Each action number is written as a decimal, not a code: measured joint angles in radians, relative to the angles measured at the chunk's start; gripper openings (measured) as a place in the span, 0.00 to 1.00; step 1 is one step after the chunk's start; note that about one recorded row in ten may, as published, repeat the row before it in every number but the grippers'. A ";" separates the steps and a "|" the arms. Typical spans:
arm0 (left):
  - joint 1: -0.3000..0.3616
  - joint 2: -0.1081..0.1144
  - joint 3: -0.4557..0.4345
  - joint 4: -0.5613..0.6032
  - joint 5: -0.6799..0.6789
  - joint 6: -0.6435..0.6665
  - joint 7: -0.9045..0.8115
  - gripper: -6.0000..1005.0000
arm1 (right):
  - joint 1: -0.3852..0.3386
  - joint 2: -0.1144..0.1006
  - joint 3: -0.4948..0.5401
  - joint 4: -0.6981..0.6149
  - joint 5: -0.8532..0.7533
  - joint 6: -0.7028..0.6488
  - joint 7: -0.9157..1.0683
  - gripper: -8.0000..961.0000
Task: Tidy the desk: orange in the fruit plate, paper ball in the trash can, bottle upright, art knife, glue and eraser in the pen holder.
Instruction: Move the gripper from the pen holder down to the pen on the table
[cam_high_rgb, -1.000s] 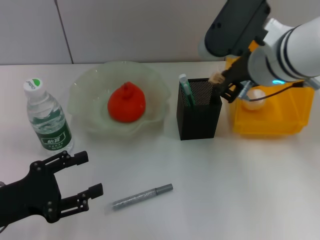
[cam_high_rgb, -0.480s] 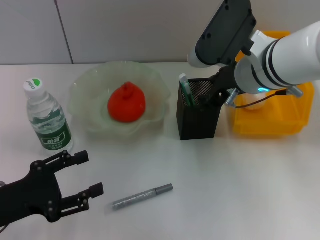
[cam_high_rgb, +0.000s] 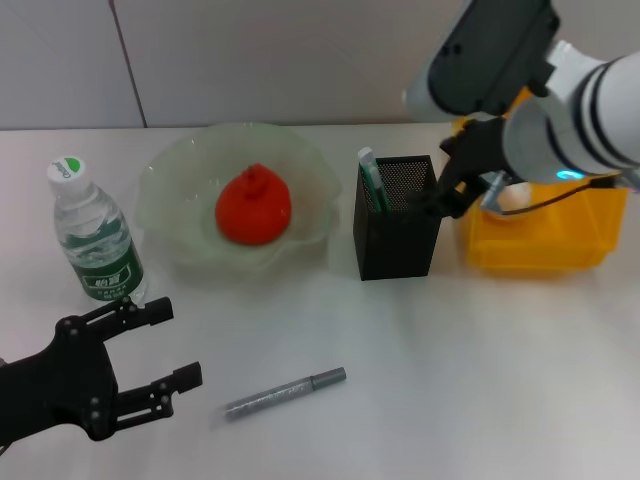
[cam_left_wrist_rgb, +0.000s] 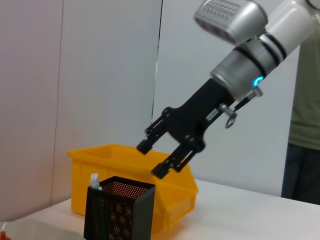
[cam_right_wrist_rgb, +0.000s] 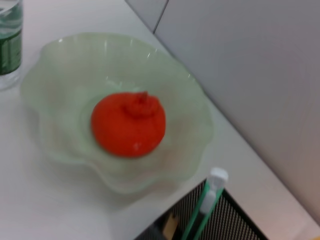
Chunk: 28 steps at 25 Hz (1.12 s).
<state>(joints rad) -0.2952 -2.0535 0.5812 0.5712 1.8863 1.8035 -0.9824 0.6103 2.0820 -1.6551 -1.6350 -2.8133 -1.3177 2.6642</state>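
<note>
From the head view, the desk (cam_high_rgb: 480, 370) looks largely tidied: the orange (cam_high_rgb: 254, 207) sits in the fruit plate (cam_high_rgb: 165, 170) just beside the black mesh pen holder (cam_high_rgb: 397, 232), the bottle (cam_high_rgb: 95, 243) stands upright on the far side of the plate from the holder, and a pale round shape that may be the paper ball (cam_high_rgb: 512, 197) shows inside the yellow trash can (cam_high_rgb: 540, 240), which stands close against the holder's other side. The right gripper (cam_high_rgb: 452, 185) hangs at the holder's upper edge on the trash-can side, while the left gripper (cam_high_rgb: 150, 348) waits low over the desk, well apart from the holder, fingers spread wide and empty. A silver pen-like tool (cam_high_rgb: 285, 393), possibly the art knife, lies on the desk in front of the holder, not yet put away. The left wrist view shows the right gripper (cam_left_wrist_rgb: 156, 159) above the holder (cam_left_wrist_rgb: 119, 210), its fingers parted and holding nothing, with a green-and-white stick (cam_left_wrist_rgb: 94, 180) poking out of the cup and the trash can (cam_left_wrist_rgb: 100, 160) behind. The right wrist view looks down on the orange (cam_right_wrist_rgb: 128, 123) in the fruit plate (cam_right_wrist_rgb: 60, 55) next to the holder (cam_right_wrist_rgb: 230, 220), where the green stick (cam_right_wrist_rgb: 207, 202) leans and a small tan piece, probably the eraser (cam_right_wrist_rgb: 171, 223), rests inside. Judging by this, only the silver tool remains.
</note>
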 joint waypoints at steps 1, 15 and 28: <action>0.000 0.000 0.003 0.004 0.002 0.000 0.000 0.80 | -0.002 0.000 0.010 -0.012 0.009 -0.024 0.000 0.71; -0.003 -0.001 -0.001 0.036 0.007 -0.006 -0.028 0.80 | 0.069 -0.002 0.121 0.000 0.361 -0.424 -0.224 0.74; 0.042 0.027 0.001 0.026 0.011 0.000 -0.040 0.80 | 0.339 0.007 0.060 0.554 0.581 -0.240 -0.568 0.74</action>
<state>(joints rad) -0.2534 -2.0263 0.5822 0.5972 1.8974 1.8031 -1.0219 0.9495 2.0885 -1.5956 -1.0810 -2.2328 -1.5581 2.0962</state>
